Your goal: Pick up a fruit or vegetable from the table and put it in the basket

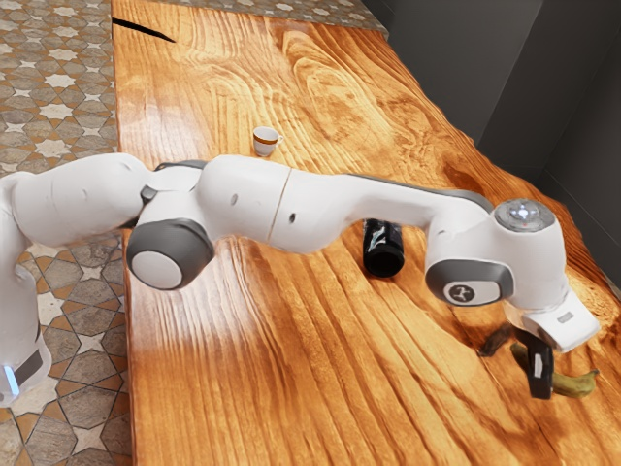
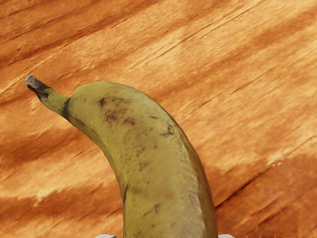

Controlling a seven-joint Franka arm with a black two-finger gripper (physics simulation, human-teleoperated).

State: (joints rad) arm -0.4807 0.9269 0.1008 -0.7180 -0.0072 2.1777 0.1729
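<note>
Where the banana's [image 2: 148, 148] wooden table [image 1: 243, 388] ends, star-patterned floor tiles [image 1: 58, 107] begin.

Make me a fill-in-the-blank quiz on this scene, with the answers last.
Of the small white cup, glossy black cylinder and curved yellow-green banana, the black gripper is nearest the ____.
The cup's handle points to the exterior view's ____.
The long orange-brown tabletop is made of ____.

Answers: banana; right; wood.

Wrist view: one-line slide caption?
Wrist view: curved green-yellow banana with brown flecks and a dark stem tip, seen against the wood-grain table.
</note>
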